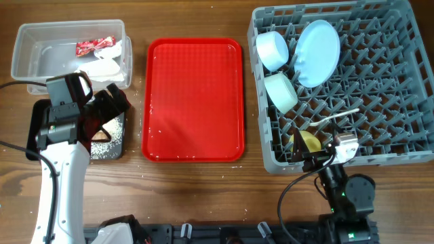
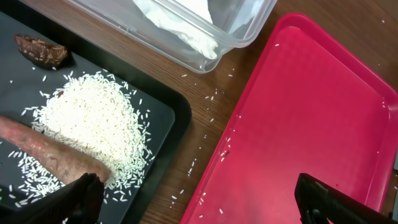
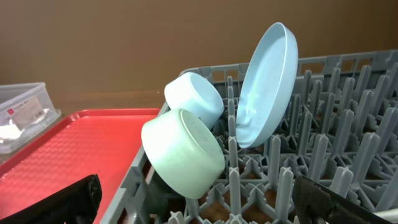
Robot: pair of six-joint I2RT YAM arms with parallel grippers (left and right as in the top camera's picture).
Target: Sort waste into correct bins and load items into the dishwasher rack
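The left gripper hangs with its jaws spread wide and empty above the far edge of the black tray. The right gripper is just as open and empty, at the front edge of the dishwasher rack. Under the left jaws lie one heap of rice, one carrot-like stick against it, and one dark brown scrap apart in the corner. The clear tub beside the tray holds one red wrapper and crumpled white paper; whether that is one wad or several cannot be told. The rack carries one plate on edge, two bowls tipped on their sides, one yellow cup and one white spoon. What looks left is stray grains — too many to count — on the table and the red serving tray. They are probably too tiny, light and loose for a pinch; the tray looks stiff and slick, so gripping its raised rim and tipping seems likelier to work.
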